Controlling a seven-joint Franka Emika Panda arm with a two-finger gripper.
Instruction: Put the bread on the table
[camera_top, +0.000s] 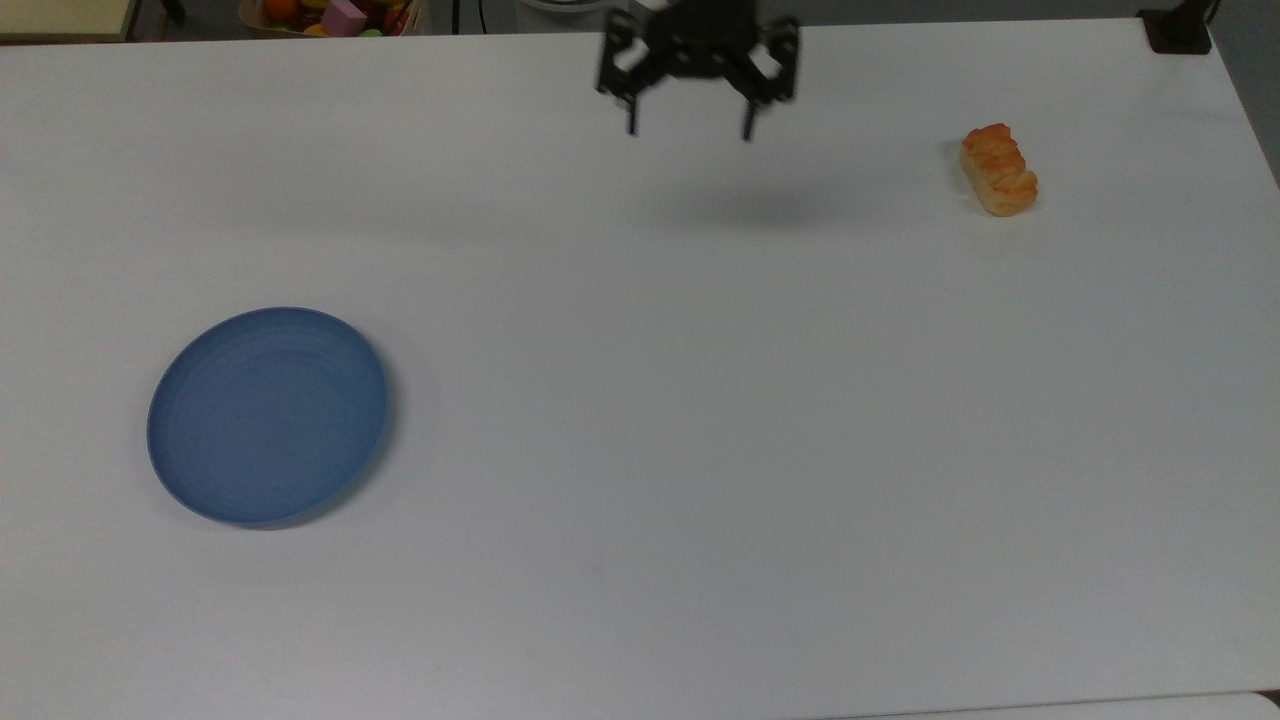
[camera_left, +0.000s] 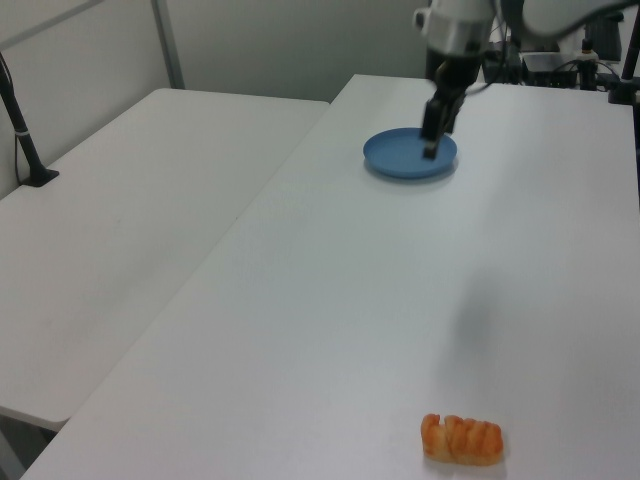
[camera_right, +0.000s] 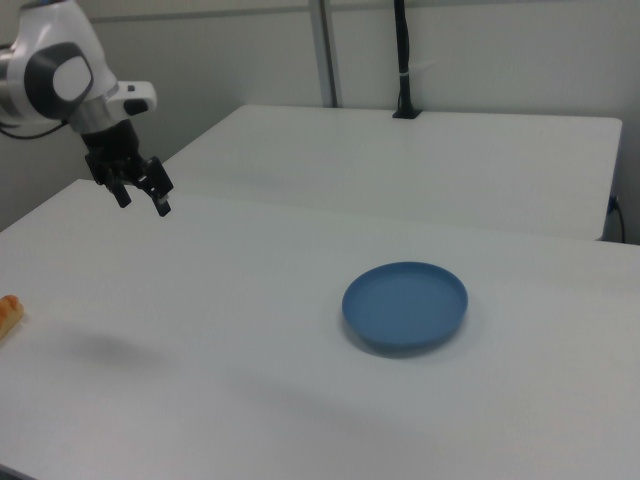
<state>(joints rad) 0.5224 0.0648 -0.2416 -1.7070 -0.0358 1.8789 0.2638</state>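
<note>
The bread, a small golden-orange roll, lies alone on the white table near the top view's right end. It also lies at the near edge in the left view and at the left edge in the right view. My gripper hangs open and empty above the table's far edge, well to the top view's left of the bread. In the right view the gripper is high above the table with its fingers spread. In the left view the gripper overlaps the blue plate.
A round blue plate lies empty at the top view's left, also in the right view. A second white table adjoins this one. A box of colourful toys stands beyond the far edge, and a black clamp is at the far right corner.
</note>
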